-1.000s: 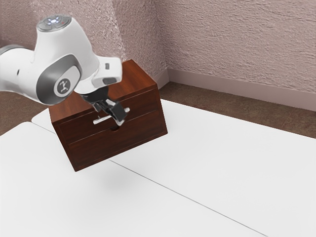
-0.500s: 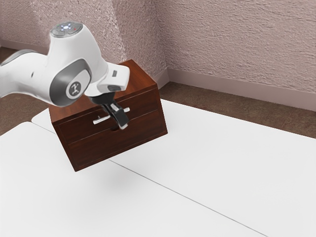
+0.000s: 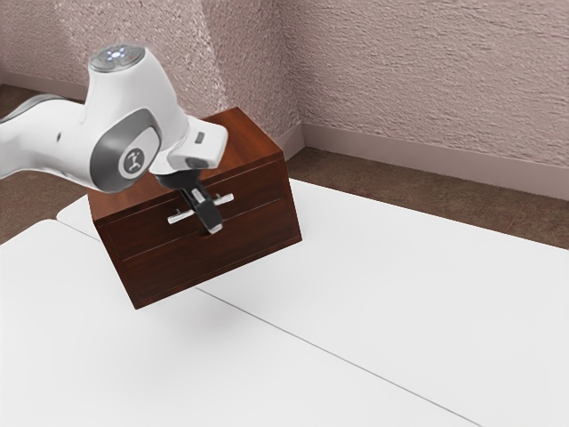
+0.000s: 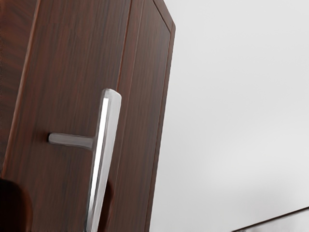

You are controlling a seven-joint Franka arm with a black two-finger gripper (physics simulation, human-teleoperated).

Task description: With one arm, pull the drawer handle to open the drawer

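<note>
At the front of the wooden cabinet point(image 3: 249, 147) on the white table point(image 3: 400, 294), the gripper point(image 3: 210, 219) sits at the middle of the silver handle point(image 3: 180, 213) on the upper drawer point(image 3: 262, 189). I cannot tell whether the jaws clamp it. The drawer looks flush and shut, so the whole pull is left.

Cabinet point(image 3: 236, 245): on the bench point(image 3: 400, 302), toward its far corner at the exterior view's left, with the wall point(image 3: 427, 71) behind. Handle point(image 3: 180, 214): on the cabinet's upper front panel. My pincer point(image 3: 212, 220): in front of the cabinet, at the handle's middle.
</note>
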